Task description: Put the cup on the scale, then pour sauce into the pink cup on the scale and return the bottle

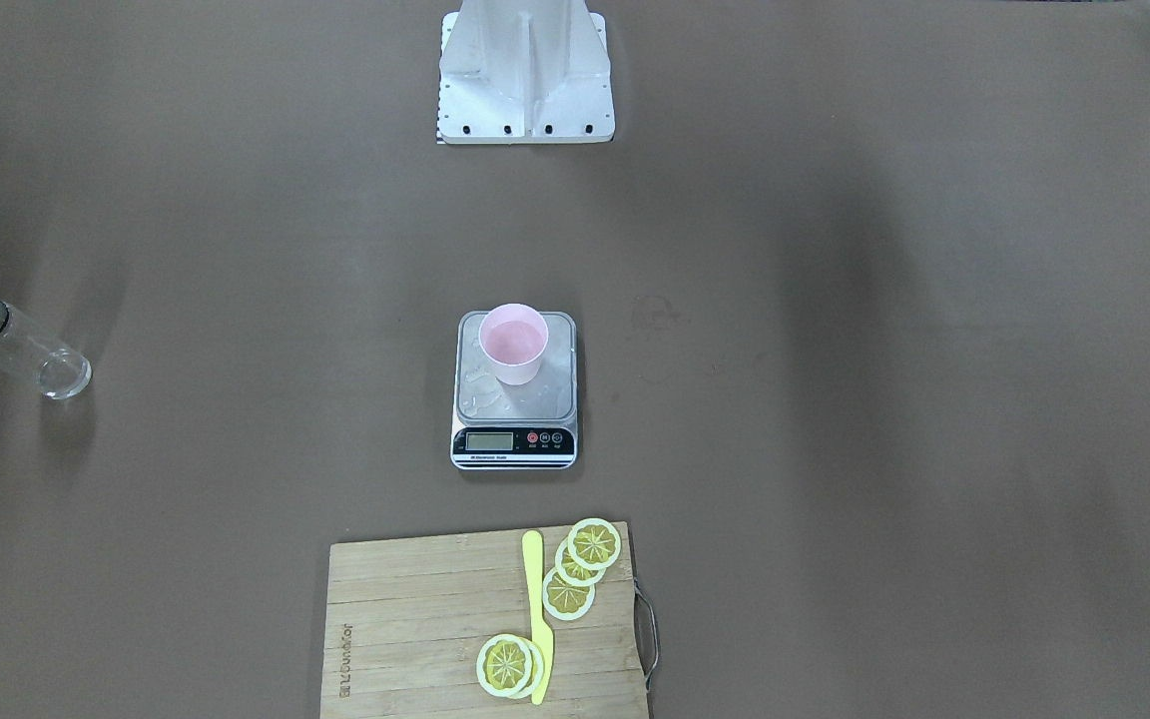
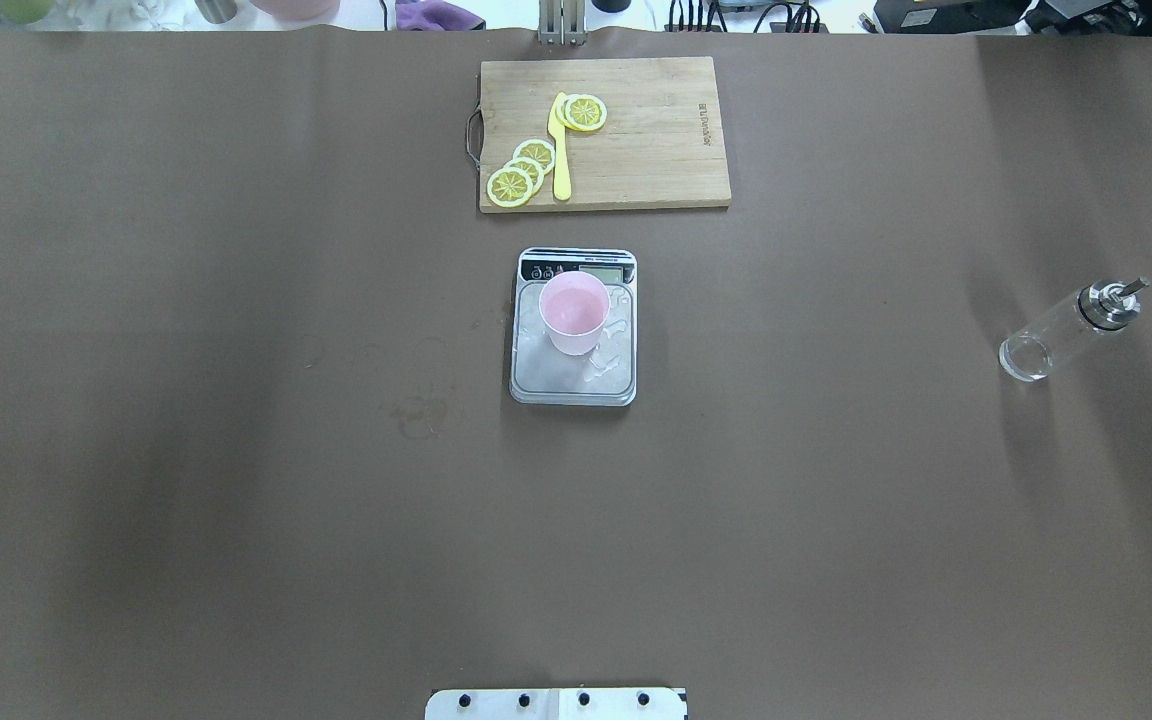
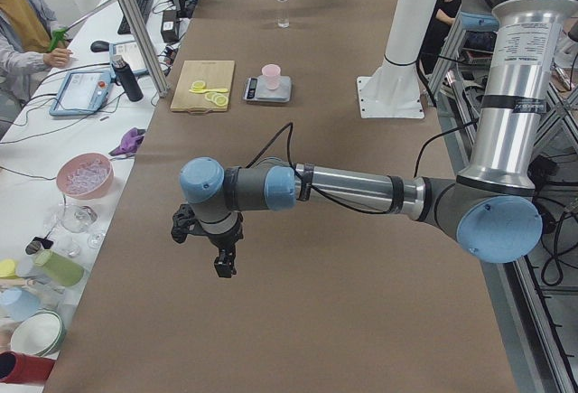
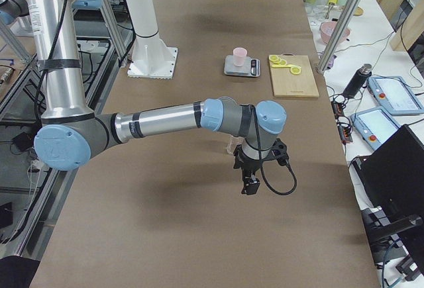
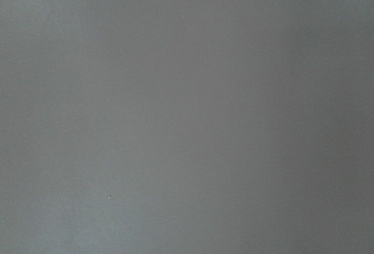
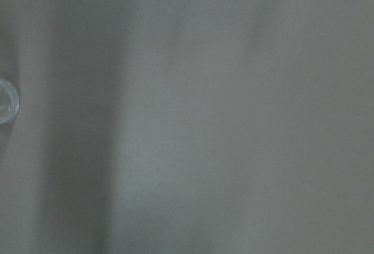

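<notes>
now cup (image 1: 513, 345) sits on scale (image 1: 538, 401); can't tell if left gripper (image 3: 221, 265), right gripper (image 4: 250, 185) are open.

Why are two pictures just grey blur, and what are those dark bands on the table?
Left wrist view: only bare table, soft and featureless. Right wrist view: likewise, a sliver of the bottle at its left edge. Overhead view: broad soft shadows band the table.

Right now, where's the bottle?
Overhead view: the bottle sits alone on the robot's right side of the table, far from the scale and cup.
</notes>
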`<action>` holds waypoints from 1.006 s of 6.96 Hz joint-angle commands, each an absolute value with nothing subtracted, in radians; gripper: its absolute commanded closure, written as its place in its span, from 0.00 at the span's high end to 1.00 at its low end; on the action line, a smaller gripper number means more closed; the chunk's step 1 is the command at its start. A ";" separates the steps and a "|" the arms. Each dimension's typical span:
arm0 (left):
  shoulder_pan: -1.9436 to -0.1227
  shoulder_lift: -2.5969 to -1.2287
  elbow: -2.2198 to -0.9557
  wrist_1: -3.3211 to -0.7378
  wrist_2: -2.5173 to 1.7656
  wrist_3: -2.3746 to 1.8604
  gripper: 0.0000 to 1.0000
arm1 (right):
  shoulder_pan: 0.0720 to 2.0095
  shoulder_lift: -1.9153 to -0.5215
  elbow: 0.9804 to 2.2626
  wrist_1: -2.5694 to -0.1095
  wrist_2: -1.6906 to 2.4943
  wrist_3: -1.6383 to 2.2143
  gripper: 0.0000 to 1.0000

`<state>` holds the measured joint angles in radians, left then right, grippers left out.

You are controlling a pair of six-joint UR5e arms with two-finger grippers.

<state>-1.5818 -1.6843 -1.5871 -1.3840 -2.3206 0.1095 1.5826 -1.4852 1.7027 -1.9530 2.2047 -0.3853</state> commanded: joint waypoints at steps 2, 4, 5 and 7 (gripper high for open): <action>-1.578 -1.683 -1.592 -1.387 -2.321 0.110 0.98 | 1.582 -1.537 1.750 -1.948 2.200 -0.383 1.00; -1.578 -1.683 -1.595 -1.387 -2.321 0.112 0.98 | 1.582 -1.545 1.767 -1.950 2.200 -0.385 1.00; -1.578 -1.683 -1.594 -1.387 -2.321 0.112 0.98 | 1.582 -1.555 1.769 -1.948 2.204 -0.391 1.00; -1.578 -1.683 -1.592 -1.387 -2.321 0.112 0.98 | 1.582 -1.562 1.769 -1.948 2.214 -0.393 1.00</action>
<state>-1.5785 -1.6828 -1.5930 -1.3867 -2.3209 0.1120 1.5816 -1.5585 1.7688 -1.9483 2.2102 -0.3915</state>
